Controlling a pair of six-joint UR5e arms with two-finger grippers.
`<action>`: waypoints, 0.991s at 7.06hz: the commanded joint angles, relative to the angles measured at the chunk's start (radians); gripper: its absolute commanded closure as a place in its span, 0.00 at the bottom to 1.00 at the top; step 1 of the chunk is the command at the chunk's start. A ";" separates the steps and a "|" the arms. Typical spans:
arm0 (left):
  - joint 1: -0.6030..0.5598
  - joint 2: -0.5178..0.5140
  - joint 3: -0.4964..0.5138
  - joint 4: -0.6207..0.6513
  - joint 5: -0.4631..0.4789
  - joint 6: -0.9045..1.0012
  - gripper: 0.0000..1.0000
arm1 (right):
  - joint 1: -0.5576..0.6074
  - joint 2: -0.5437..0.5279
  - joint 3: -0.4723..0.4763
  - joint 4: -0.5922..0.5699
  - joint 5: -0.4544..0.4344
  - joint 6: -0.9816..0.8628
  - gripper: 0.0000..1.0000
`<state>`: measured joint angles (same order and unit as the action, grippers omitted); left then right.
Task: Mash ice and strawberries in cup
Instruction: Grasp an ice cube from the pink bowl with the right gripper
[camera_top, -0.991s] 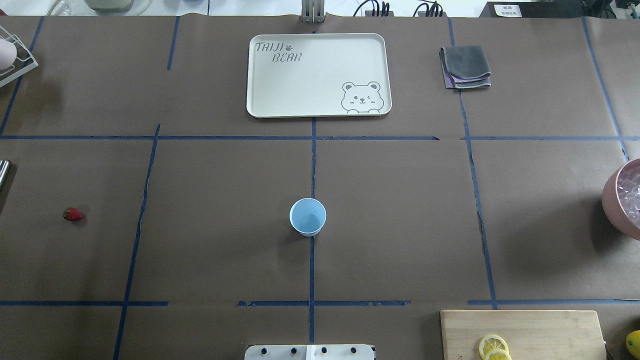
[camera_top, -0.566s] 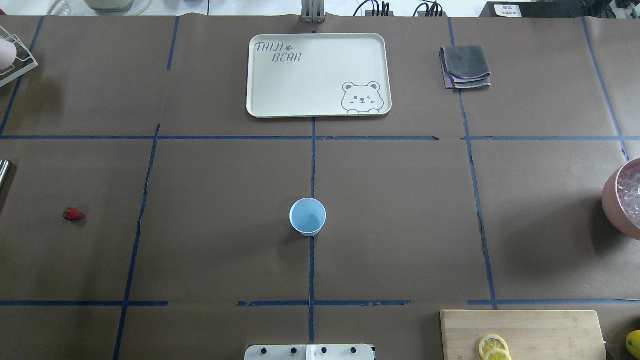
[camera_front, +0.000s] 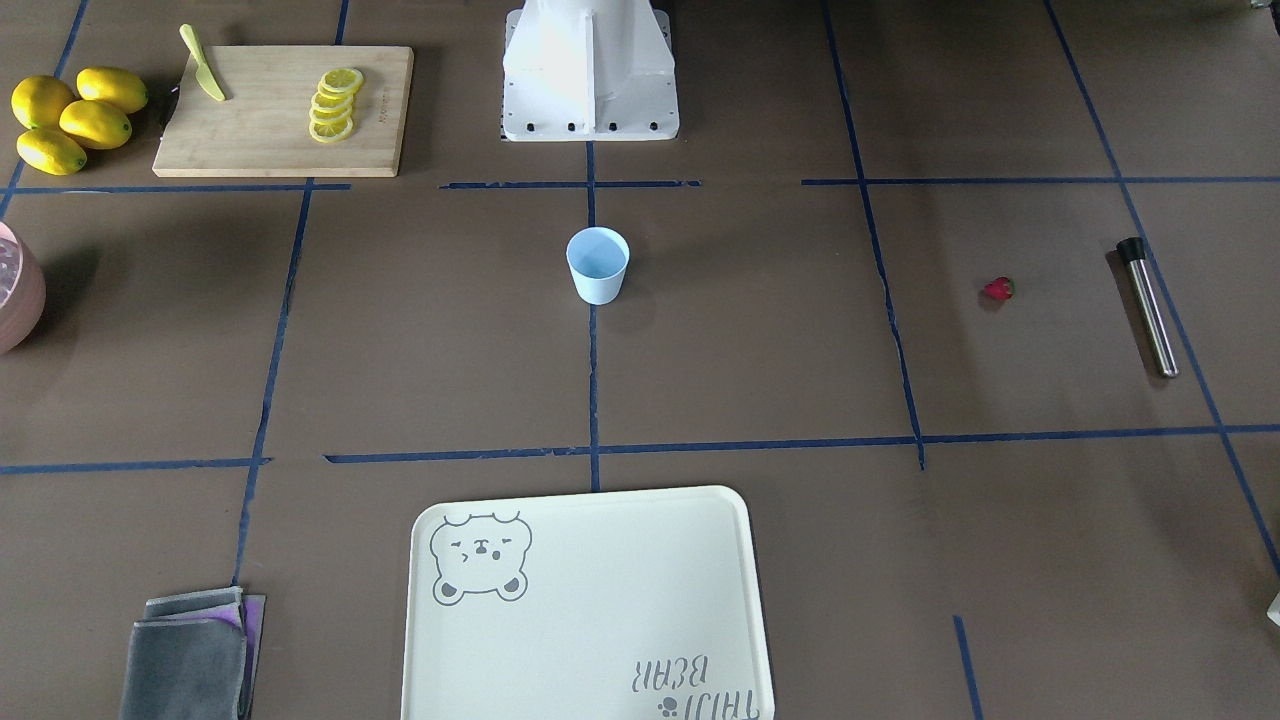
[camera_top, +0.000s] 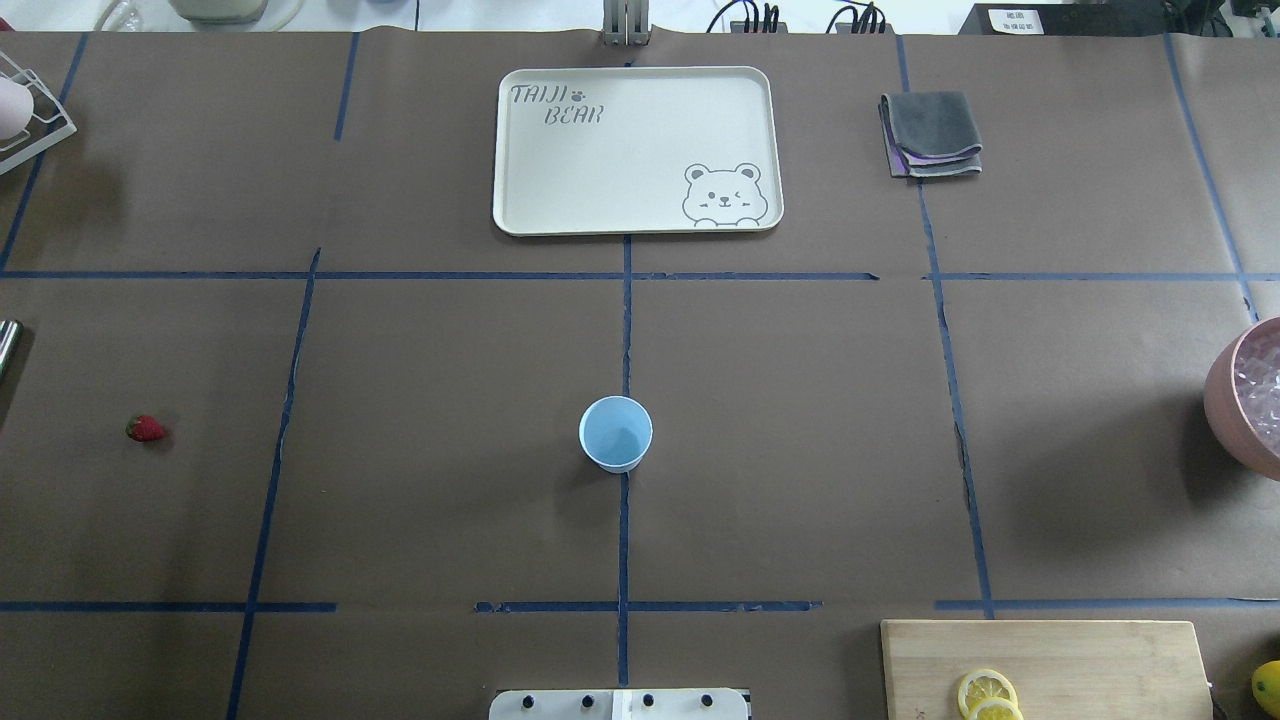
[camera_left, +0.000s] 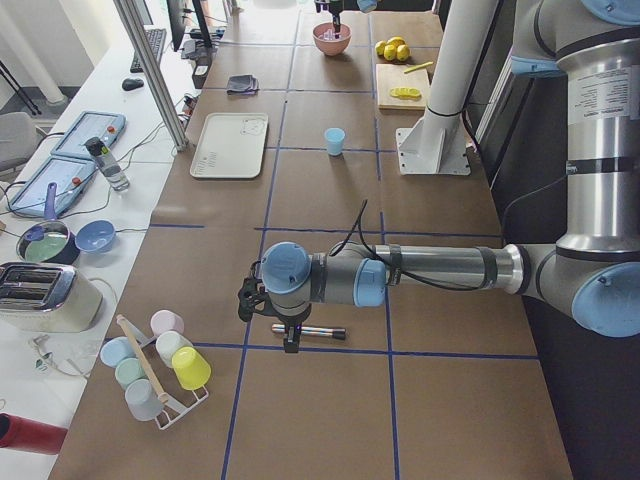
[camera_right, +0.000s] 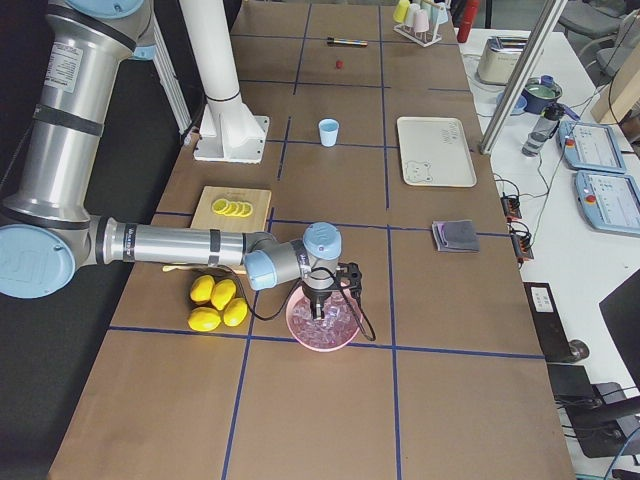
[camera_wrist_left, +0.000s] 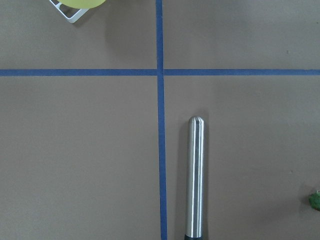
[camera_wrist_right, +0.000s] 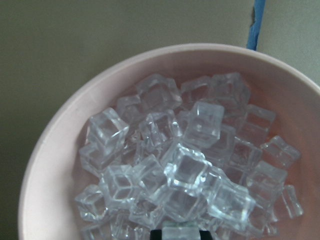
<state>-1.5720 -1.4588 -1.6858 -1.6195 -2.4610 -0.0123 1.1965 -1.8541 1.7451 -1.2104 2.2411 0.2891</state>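
Observation:
The pale blue cup (camera_top: 615, 433) stands upright and empty at the table's middle, also in the front view (camera_front: 597, 264). One red strawberry (camera_top: 146, 429) lies far to its left. Ice cubes (camera_wrist_right: 185, 165) fill a pink bowl (camera_top: 1222, 390) at the right edge. My right gripper (camera_right: 322, 305) hangs down into that bowl; only a dark sliver shows at the bottom of the right wrist view, so I cannot tell its state. My left gripper (camera_left: 290, 330) hovers over a steel muddler (camera_wrist_left: 195, 175) lying near the strawberry; I cannot tell its state.
A cream bear tray (camera_top: 637, 150) lies at the back middle, a folded grey cloth (camera_top: 931, 133) to its right. A cutting board (camera_top: 1045, 665) with lemon slices is front right, whole lemons (camera_front: 70, 115) beside it. A rack of cups (camera_left: 155, 365) stands at the left end.

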 joint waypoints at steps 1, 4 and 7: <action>0.001 0.000 0.000 0.001 -0.001 0.000 0.00 | 0.014 -0.007 0.016 0.000 0.005 -0.047 1.00; 0.000 0.000 0.000 0.000 -0.004 0.000 0.00 | 0.055 -0.105 0.190 -0.014 0.043 -0.051 1.00; 0.001 0.011 0.000 0.000 -0.004 0.000 0.00 | 0.083 0.106 0.310 -0.292 0.077 -0.030 1.00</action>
<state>-1.5715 -1.4519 -1.6860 -1.6195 -2.4650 -0.0123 1.2782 -1.8662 2.0201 -1.3724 2.3008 0.2473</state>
